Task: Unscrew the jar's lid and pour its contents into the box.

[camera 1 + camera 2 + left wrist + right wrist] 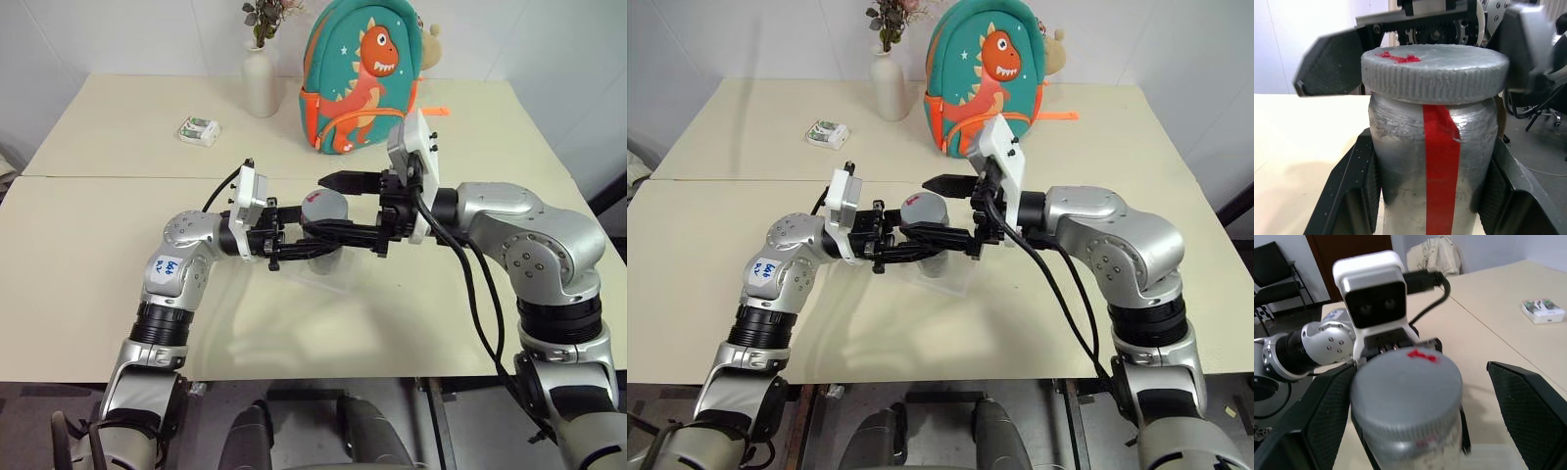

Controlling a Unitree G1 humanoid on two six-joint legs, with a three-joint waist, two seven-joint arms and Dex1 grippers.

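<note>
My left gripper was clamped shut on the jar, holding it upright between its jaws above the box on the table. The jar's long axis ran vertical, lid pointing up. My right gripper was wide open, holding nothing, jaws either side of the lid without touching. Risk as I judged it: an off-centre close could slip on the lid or twist the jar in the left jaws.

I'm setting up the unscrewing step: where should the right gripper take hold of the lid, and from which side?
Grip the lid by its ribbed rim, fingers on opposite sides. Come in level from the robot's right, since the left gripper already clamps the jar body below and the right gripper stands open around the cap.
</note>
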